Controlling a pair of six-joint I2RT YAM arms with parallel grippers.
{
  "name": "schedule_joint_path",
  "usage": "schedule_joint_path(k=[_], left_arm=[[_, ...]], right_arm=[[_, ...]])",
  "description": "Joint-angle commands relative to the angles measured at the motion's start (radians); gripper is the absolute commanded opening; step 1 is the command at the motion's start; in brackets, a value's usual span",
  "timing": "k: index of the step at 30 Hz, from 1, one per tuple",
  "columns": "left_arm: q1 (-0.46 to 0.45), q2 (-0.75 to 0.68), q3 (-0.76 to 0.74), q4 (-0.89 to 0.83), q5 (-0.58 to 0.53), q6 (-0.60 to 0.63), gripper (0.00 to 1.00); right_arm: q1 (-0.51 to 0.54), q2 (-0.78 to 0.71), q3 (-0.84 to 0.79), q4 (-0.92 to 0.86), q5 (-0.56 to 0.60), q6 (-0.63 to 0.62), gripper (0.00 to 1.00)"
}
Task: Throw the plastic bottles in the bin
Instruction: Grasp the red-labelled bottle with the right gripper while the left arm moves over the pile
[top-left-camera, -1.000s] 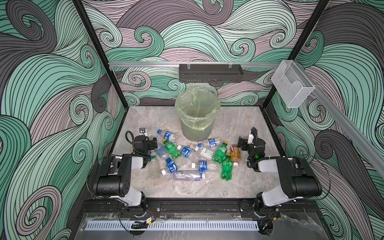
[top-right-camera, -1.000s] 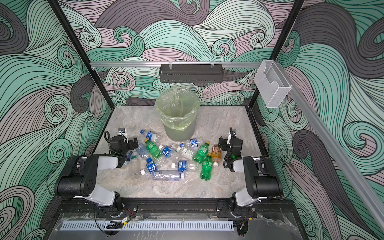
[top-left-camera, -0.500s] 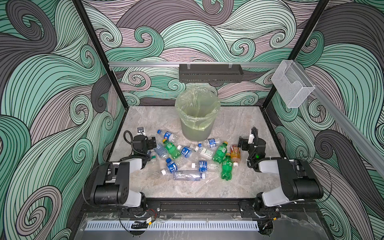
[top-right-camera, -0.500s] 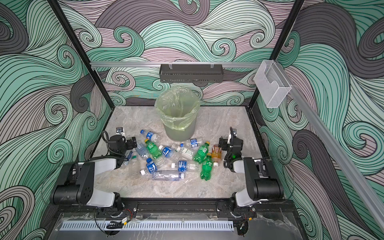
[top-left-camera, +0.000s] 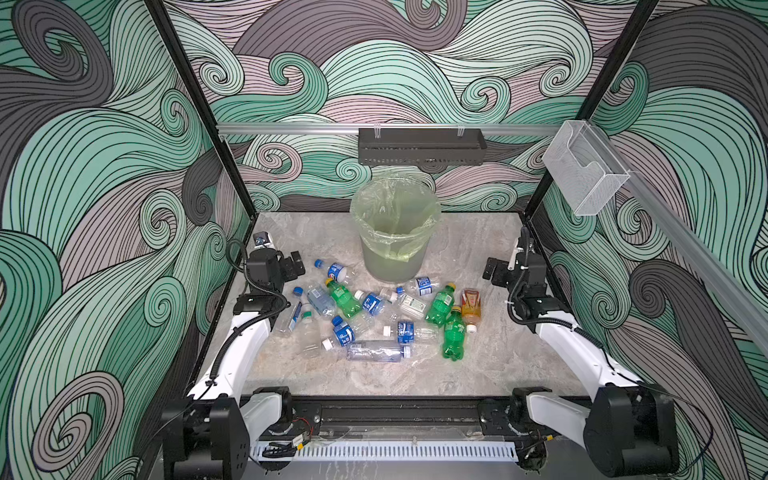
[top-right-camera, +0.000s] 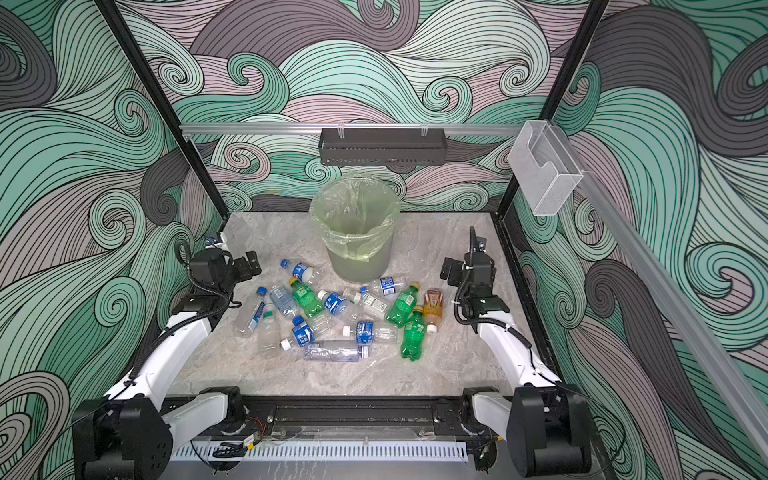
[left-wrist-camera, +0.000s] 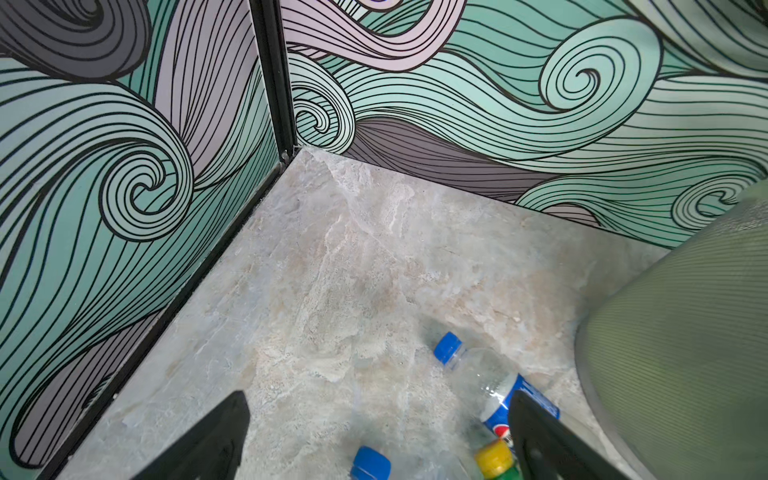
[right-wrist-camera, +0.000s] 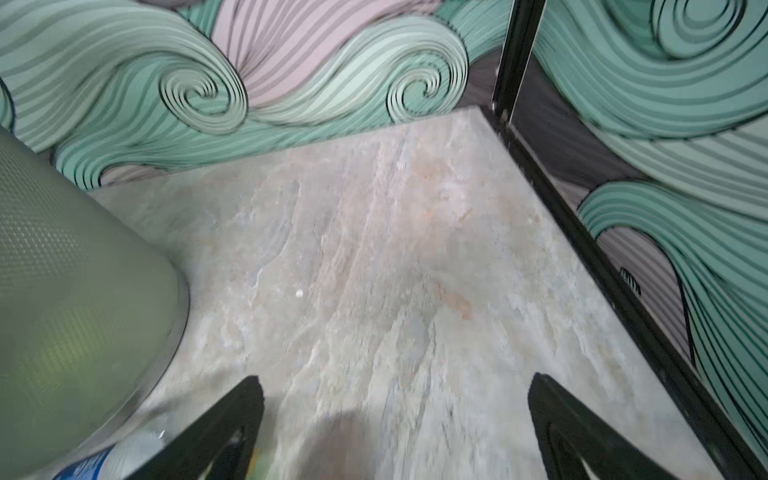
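Both top views show the arms raised higher than a second ago. Left tool (top-left-camera: 296, 266) and right tool (top-left-camera: 493, 272) hang released either side of it. The plastic bottles (top-left-camera: 345, 299) lie on the worktop (top-left-camera: 490, 365) before the bin; inside, only liner shows.

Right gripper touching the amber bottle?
Apart. In both top views bare table shows between the open right gripper and the amber bottle; the jaws hold nothing.
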Motion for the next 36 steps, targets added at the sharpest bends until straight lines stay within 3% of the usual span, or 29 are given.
schedule_joint_path(k=[1,7,12,21,28,36], left_arm=[[-0.005,-0.035,0.050,-0.238,0.104,-0.038,0.98],[-0.003,-0.103,0.105,-0.427,0.149,-0.033,0.98],[-0.004,-0.134,0.124,-0.516,0.159,-0.028,0.99],[-0.003,-0.147,0.131,-0.574,0.213,-0.011,0.99],[-0.003,-0.145,0.096,-0.555,0.298,-0.026,0.99],[-0.003,-0.136,0.078,-0.559,0.287,-0.023,0.99]], right_arm=[[0.012,0.003,0.068,-0.392,-0.038,0.089,0.99],[0.037,0.007,0.089,-0.590,-0.120,0.118,0.97],[0.058,0.033,0.115,-0.643,-0.244,0.138,0.94],[0.080,0.139,0.089,-0.542,-0.325,0.161,0.90],[0.081,0.282,0.130,-0.479,-0.333,0.171,0.84],[0.081,0.391,0.178,-0.465,-0.300,0.162,0.79]])
